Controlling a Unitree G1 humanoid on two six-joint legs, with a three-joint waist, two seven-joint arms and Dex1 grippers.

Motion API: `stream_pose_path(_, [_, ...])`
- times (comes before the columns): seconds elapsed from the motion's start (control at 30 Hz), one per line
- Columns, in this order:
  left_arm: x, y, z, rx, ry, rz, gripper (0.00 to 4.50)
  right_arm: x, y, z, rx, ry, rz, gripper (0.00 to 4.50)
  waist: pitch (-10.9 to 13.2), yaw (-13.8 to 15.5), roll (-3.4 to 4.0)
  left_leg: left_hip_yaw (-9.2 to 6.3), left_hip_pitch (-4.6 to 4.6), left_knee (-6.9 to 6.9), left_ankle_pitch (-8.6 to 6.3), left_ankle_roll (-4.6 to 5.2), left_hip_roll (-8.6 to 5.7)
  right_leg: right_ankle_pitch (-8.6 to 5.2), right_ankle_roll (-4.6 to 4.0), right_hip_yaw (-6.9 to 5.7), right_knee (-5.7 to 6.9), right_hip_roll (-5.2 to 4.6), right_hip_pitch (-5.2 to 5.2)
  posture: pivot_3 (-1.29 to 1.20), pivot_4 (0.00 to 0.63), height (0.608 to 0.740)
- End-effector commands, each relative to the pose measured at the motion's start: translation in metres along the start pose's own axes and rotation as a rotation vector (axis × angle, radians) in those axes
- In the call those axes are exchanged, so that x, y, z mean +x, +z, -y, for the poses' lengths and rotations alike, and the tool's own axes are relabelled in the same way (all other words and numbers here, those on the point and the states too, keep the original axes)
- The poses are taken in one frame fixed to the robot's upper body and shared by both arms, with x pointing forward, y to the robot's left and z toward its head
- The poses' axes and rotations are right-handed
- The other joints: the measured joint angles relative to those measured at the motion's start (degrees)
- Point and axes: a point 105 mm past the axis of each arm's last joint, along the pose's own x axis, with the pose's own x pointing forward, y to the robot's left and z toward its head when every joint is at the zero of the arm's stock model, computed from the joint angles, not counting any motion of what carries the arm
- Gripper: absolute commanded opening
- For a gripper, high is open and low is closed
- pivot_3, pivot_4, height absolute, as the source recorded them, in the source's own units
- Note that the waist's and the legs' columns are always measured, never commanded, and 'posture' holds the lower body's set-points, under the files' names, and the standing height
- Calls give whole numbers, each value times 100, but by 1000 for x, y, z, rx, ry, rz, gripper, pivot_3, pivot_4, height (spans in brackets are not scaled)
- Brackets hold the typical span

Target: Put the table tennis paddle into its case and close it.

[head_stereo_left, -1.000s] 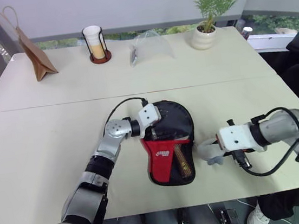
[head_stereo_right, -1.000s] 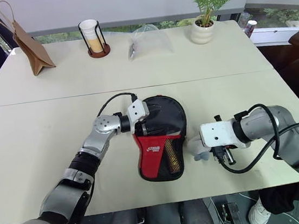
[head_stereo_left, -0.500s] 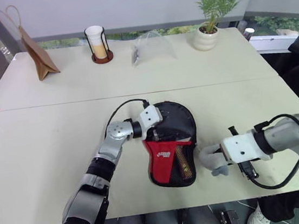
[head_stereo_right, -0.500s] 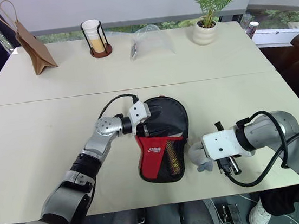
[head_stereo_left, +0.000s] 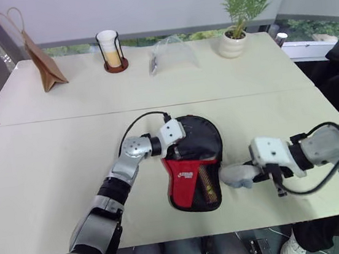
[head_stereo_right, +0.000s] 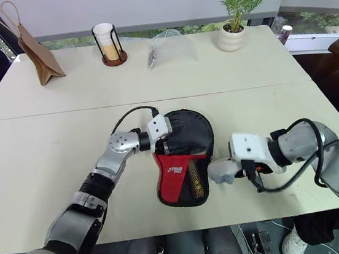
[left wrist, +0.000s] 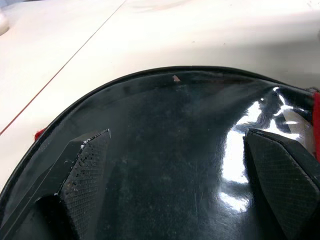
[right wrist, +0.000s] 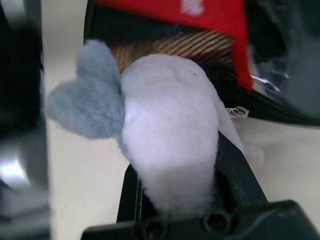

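Observation:
The case (head_stereo_left: 191, 179) lies flat at the table's middle, red logo panel toward me. The table tennis paddle sits inside it: its glossy black blade (left wrist: 185, 150) shows at the far end, and its tan handle (head_stereo_left: 209, 184) shows through the mesh window. My left gripper (head_stereo_left: 172, 149) is open at the case's left side, its fingers (left wrist: 87, 170) spread wide over the blade. My right gripper (head_stereo_left: 251, 175) is shut on a small grey plush toy (right wrist: 167, 145), held just off the case's right edge, close to a zip pull (right wrist: 239, 112).
Along the table's far side stand a brown paper bag (head_stereo_left: 41, 62), a cup in a black holder (head_stereo_left: 109, 47), a clear plastic bag (head_stereo_left: 173, 53) and a potted plant (head_stereo_left: 235, 29). The table's front edge (head_stereo_left: 170, 235) runs close below the case.
My right wrist has rolled, turning the plush toy and lifting it slightly beside the case. The left arm and the case have stayed put.

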Motion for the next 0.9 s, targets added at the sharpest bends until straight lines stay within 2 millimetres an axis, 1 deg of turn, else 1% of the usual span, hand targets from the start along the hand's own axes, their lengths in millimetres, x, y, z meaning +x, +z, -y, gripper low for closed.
stream_pose_path(0.03, [-14, -57, 12, -72, -13, -228, 4500, -5, 0, -7, 207, 48, 12, 194, 0, 6, 0, -1, 4, 0, 0, 0, 0, 0, 0, 0, 0, -1, -4, 0, 150, 740])
stream_pose_path(0.17, [-14, -60, 19, -77, -24, -231, 4500, -5, -3, -13, 415, 41, 18, 194, -2, 2, 3, 1, 6, -4, -1, -1, -1, -1, 0, -2, -3, -10, -10, 0, 150, 740])
stream_pose_path(0.23, [-13, -61, 23, -78, -33, -231, 4500, -4, -8, -13, 528, 24, 11, 194, -3, 3, 3, 2, 5, -5, -2, 0, -2, -1, 0, -2, -4, -13, -10, 0, 150, 740])
stream_pose_path(0.33, [-13, -63, 27, -73, -42, -241, 4500, 0, -16, -20, 656, 32, -11, 194, -6, 6, 5, 1, 5, -6, -2, 1, -2, -1, 1, -2, -5, -13, -10, 0, 150, 740])
stream_pose_path(0.4, [-13, -64, 28, -73, -43, -246, 4500, 4, -19, -27, 736, 59, -15, 194, -8, 5, 6, 2, 3, -8, -3, 2, -2, -1, 1, -2, -7, -14, -9, 0, 150, 740])
stream_pose_path(0.43, [-13, -65, 28, -72, -43, -249, 4500, 6, -18, -31, 737, 74, -17, 194, -11, 6, 10, 2, 2, -9, -3, 3, -3, -2, 1, -2, -8, -14, -9, 0, 150, 740])
stream_pose_path(0.53, [-12, -65, 28, -70, -41, -258, 4500, 13, -16, -43, 665, 107, -30, 194, -19, 15, 18, 2, -3, -9, -5, 5, -6, -4, 5, -2, -11, -15, -8, 0, 150, 740])
stream_pose_path(0.67, [-12, -67, 26, -68, -32, -272, 4500, 17, -18, -52, 588, 133, -55, 194, -28, 9, 18, 1, -2, -10, -8, 9, -9, -7, 10, -2, -18, -17, -10, 0, 150, 740])
stream_pose_path(0.9, [-15, -70, 24, -68, -25, -286, 4500, 10, -29, -69, 490, 187, -112, 194, -49, -6, 3, 1, 3, -10, -10, 9, -8, -19, 31, -4, -19, -30, -8, 0, 150, 740])
